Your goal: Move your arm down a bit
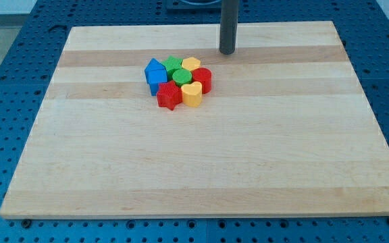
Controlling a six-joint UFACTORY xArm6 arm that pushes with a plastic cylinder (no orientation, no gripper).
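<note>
Where blue pegboard (19, 67) surrounds it, pale wooden board (201, 169) lies.

Dark straight rod, upright, entering from the view's top. My tip (227, 52) resting near the board's top edge. Apart from the block cluster, up and to the view's right of it.

Pale wooden board (201, 169) with a tight cluster of coloured blocks (178, 81) near its top centre.

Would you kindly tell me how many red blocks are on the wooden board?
2: a red star-shaped block at the cluster's bottom, and a red cylinder block on its right edge. Others could be hidden within the tight cluster.
</note>
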